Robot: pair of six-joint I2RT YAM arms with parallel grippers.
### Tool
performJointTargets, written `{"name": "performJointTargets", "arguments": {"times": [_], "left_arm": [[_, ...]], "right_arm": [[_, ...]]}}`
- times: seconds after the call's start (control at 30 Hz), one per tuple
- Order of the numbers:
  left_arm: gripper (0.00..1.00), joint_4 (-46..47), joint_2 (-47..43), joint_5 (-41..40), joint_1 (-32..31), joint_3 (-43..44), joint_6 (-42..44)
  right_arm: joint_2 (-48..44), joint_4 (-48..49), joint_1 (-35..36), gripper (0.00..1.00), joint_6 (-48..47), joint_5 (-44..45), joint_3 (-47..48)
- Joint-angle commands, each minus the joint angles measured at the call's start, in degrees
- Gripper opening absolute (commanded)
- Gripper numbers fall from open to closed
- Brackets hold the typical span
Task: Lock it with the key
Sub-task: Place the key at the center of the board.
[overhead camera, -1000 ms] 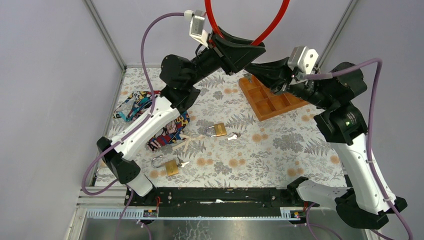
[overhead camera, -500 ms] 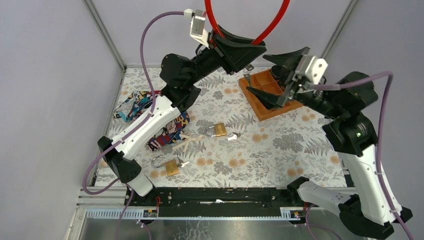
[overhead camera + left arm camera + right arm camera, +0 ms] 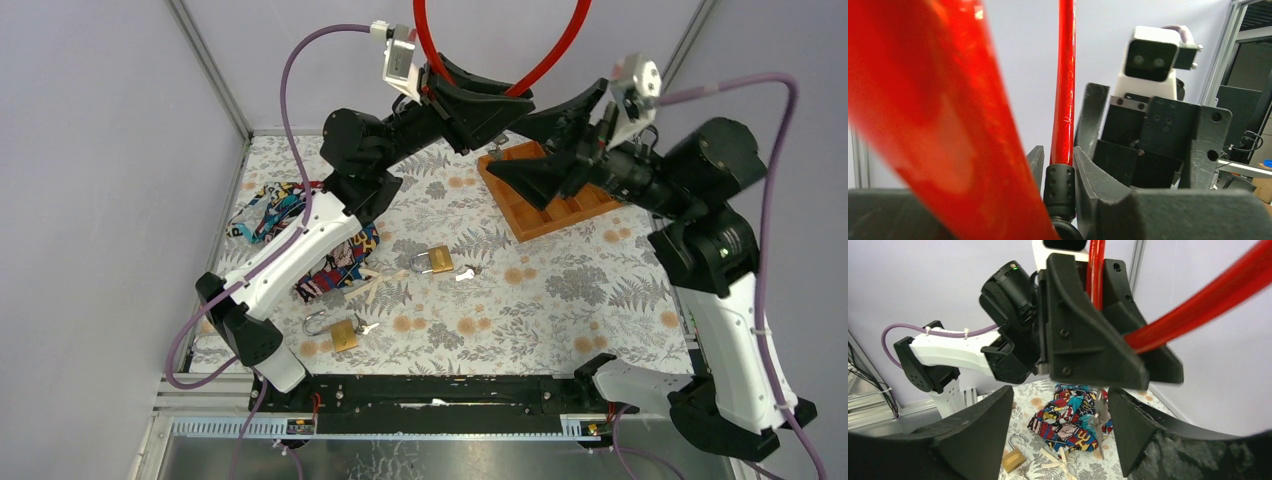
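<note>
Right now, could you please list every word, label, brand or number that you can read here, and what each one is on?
No text is readable.
On both padlocks, any stamp is too small.
On the cloth, the print is too blurred to tell letters.

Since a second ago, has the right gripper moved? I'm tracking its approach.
Yes. Against the wooden tray, the right gripper has turned, its fingers slightly lower in the view and spread wider.

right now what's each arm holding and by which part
The left gripper holds the cable lock by its black collar. The right gripper holds nothing: its jaws stand open either side of the hanging key.
</note>
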Motion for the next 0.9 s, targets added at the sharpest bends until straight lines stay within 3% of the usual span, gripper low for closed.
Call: {"name": "performJointTargets", "arguments": {"times": [0.0,0.07,0.3,0.63,0.87], "left_arm": [[0.0,4.49,-2.25,0.59,-0.63,-0.22,1.72],[0.0,4.34,-2.34,0.57,-0.68,-0.17,1.67],[0.0,4.33,-2.68,1.16,-0.97,-0.21,1.71],[0.0,4.56,-2.65,1.18,-0.96,-0.44,1.45],[0.0,4.26,-2.66,1.17,-1.04,-0.67,1.43]], "right_arm": [[3.34,0.07,-0.05,0.72,3.55,-1.43,4.75],[3.69,-0.14,-0.07,0.66,2.91,-0.55,4.73],[3.16,-2.32,-0.02,0.59,-1.04,1.33,3.48],[0.48,-1.43,-0.05,0.33,-2.41,4.11,-0.06],[1.2,1.06,-0.09,0.33,-0.15,2.66,-0.95]]}}
